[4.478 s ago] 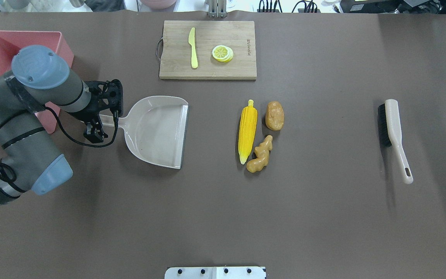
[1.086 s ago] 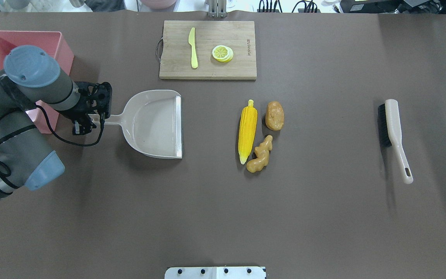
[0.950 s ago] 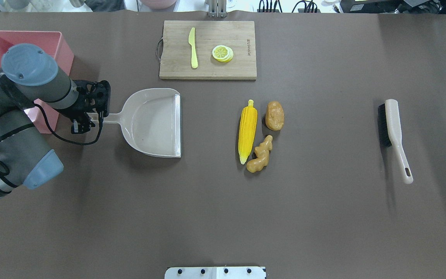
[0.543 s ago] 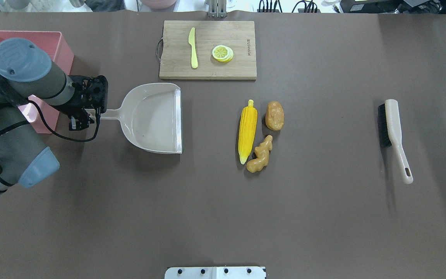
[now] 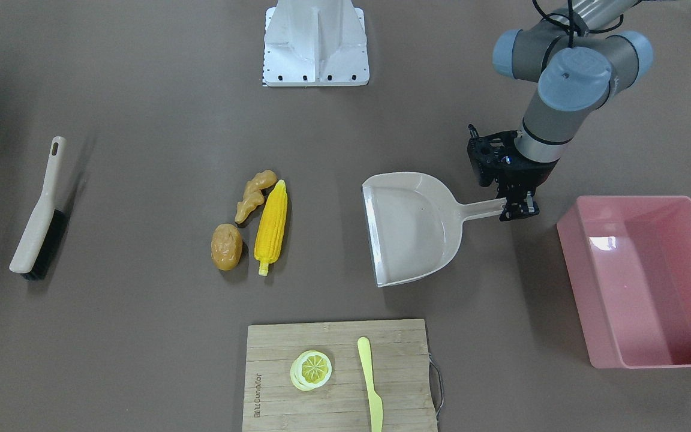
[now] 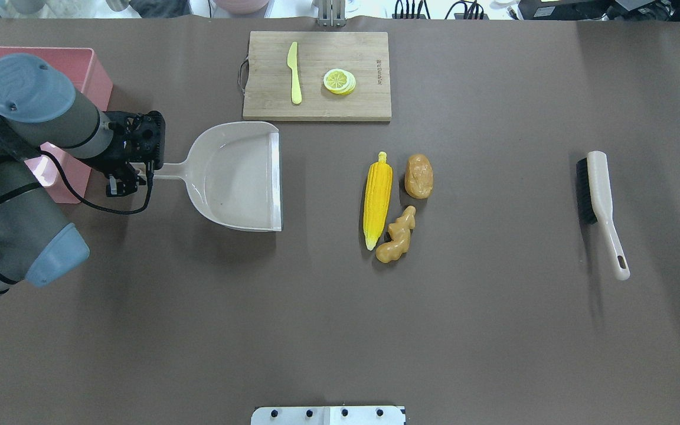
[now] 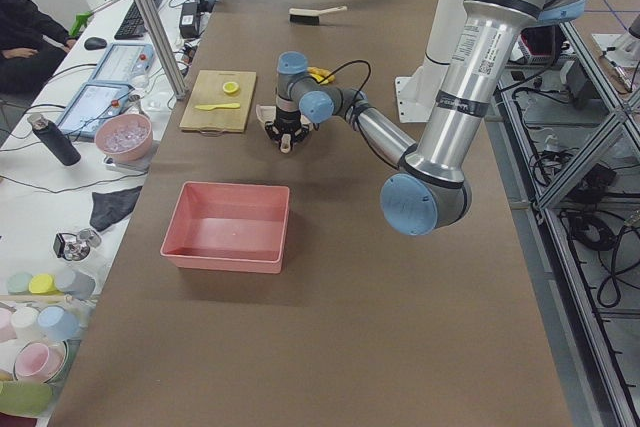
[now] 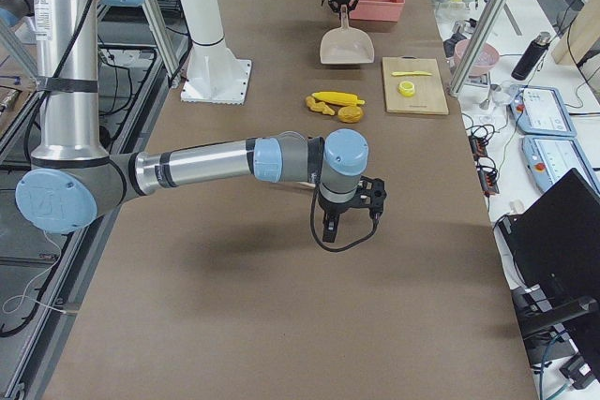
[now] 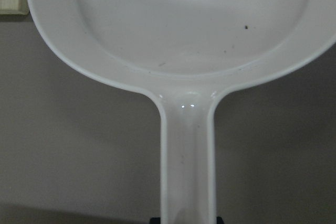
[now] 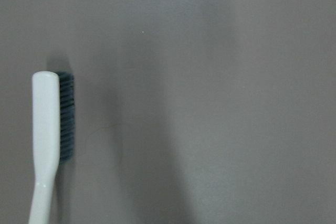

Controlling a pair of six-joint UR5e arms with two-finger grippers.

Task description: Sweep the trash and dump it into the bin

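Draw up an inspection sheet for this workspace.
Surface: brown table, flat.
Job's things: corn cob, potato, ginger root clustered, unswept; bin empty.
Clutter: brush lying apart; cutting board with knife and lemon slice.
Grippers: left gripper shut on dustpan handle; right gripper over brush, open or shut unclear.
Cables: black cable looped at left wrist.
Surroundings: person seated at side desk.

Overhead looks down from behind robot; front view faces it across the table [image 6: 340,330]. 2 far side views share the bin [image 7: 222,255]. Wrist views close: left on dustpan [image 9: 184,24], right on brush [image 10: 44,145].
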